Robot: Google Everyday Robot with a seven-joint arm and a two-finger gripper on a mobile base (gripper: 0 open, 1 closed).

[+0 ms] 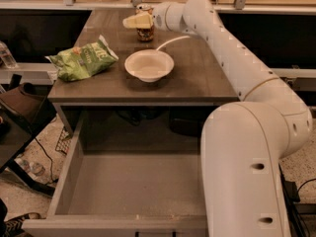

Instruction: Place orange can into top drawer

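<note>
The orange can [145, 34] stands upright at the far end of the tabletop [200, 75], behind the bowl. My gripper [138, 20] is at the can's upper part, reaching in from the right, its cream tip overlapping the can's top. The can's silver rim shows just above the gripper. The top drawer [133, 186] is pulled open below the table's front edge, with a bare grey floor. My white arm crosses the right side of the table and covers the drawer's right part.
A white bowl [149, 64] sits mid-table in front of the can. A green crinkled chip bag [83, 59] lies at the table's left edge. A dark chair [22, 107] and cables are on the floor to the left.
</note>
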